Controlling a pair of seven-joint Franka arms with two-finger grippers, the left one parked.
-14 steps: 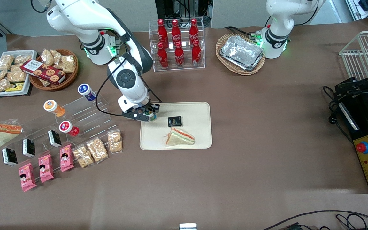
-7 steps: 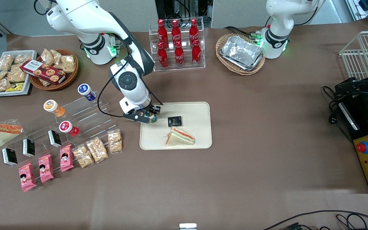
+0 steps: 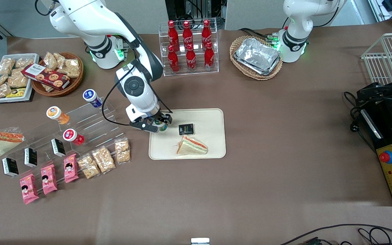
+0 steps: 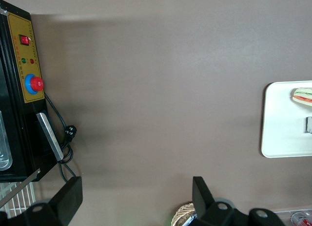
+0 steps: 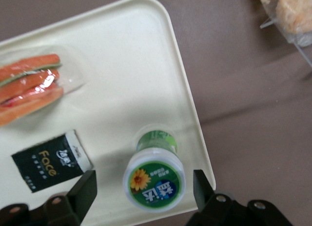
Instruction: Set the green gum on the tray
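Standing on the cream tray atop the brown table, the green gum sits between the released gripper fingers.

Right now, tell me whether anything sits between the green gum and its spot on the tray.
Nothing visible does. The green gum is already over the tray, near its rim, between the open fingers of the tool. The black packet and the sandwich lie apart from it, deeper in the tray.

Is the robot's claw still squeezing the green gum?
Apart. The right wrist view shows tray on both sides between the gripper fingers and the green gum.
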